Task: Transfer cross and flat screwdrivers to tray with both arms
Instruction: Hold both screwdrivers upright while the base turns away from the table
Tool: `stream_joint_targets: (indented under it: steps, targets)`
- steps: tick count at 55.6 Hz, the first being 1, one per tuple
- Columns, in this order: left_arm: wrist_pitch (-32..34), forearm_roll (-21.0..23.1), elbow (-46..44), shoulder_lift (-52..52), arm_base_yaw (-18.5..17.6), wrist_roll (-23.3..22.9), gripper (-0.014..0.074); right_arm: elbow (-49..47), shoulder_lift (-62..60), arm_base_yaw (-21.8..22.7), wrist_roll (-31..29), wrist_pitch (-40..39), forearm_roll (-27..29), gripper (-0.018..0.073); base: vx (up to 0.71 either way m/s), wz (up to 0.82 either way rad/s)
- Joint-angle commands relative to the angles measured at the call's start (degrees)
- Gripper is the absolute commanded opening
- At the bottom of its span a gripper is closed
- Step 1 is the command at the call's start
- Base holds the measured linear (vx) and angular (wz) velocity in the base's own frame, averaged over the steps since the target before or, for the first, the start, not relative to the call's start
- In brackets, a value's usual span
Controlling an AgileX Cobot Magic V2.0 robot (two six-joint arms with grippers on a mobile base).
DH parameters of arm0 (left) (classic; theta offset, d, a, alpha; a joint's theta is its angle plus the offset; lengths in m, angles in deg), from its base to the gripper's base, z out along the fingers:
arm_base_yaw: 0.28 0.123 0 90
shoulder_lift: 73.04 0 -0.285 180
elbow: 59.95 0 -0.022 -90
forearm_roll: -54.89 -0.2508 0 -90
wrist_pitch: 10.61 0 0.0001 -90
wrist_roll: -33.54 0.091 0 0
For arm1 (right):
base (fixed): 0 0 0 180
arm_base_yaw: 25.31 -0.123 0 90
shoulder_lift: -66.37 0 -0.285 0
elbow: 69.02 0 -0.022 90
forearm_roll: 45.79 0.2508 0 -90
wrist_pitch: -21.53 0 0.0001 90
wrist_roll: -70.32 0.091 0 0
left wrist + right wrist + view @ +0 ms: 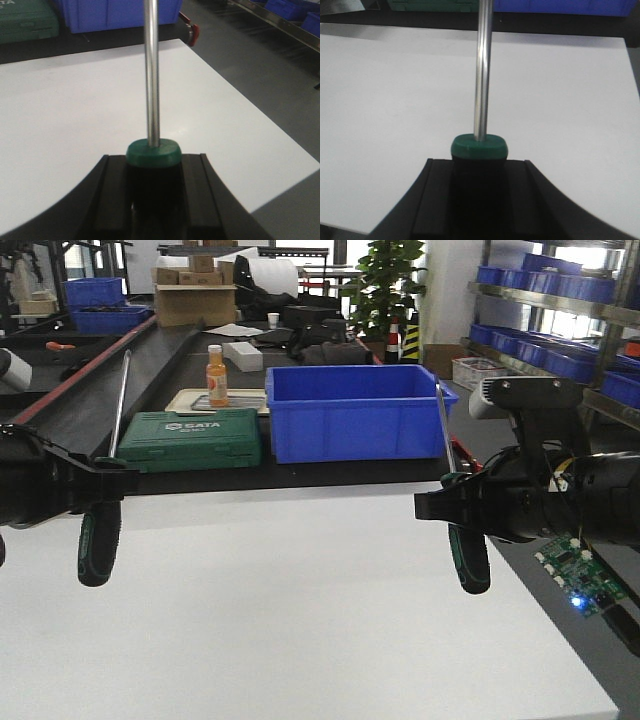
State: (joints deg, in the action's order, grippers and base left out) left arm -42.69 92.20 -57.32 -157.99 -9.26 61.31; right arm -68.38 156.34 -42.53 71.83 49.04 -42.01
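Exterior front-facing view: at lower left your left gripper [100,485] clamps the left screwdriver [98,545] by its handle. At right, the right gripper [460,502] clamps the right screwdriver [468,558]. Both seem lifted above the white table [300,630]. No screwdriver is in the tray, so the placing is not yet done.

Under me: white table [300,640] bare; left screwdriver [99,540] and right screwdriver [468,558] hang clear above it.
Between: left gripper [98,478] and right gripper [458,502] well apart, I've a wide lane.
Ahead: blue bin [350,415] and green tool case [188,438] block the far edge.
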Motion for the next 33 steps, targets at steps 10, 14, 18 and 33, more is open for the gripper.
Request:
stream_joint_targets:
  steps: [10,14,18,33]
  targets:
    - [4.0,2.0,-1.7,2.1,-0.2,-0.5,0.0001,-2.2,-3.2,0.2,0.4,-6.9,1.9,-0.0008,-0.22,-0.4]
    - [4.0,2.0,-1.7,2.1,-0.2,-0.5,0.0001,-2.2,-4.4,0.2,0.9,-6.5,3.3,-0.0008,-0.2,-0.43]
    - [4.0,2.0,-1.7,2.1,-0.2,-0.5,0.0001,-2.2,-5.9,0.2,1.4,-5.7,4.9,-0.0008,-0.19,-0.44]
    - [4.0,2.0,-1.7,2.1,-0.2,-0.5,0.0001,-2.2,-10.6,0.2,0.9,-4.9,-1.6,-0.0008,-0.18,-0.4]
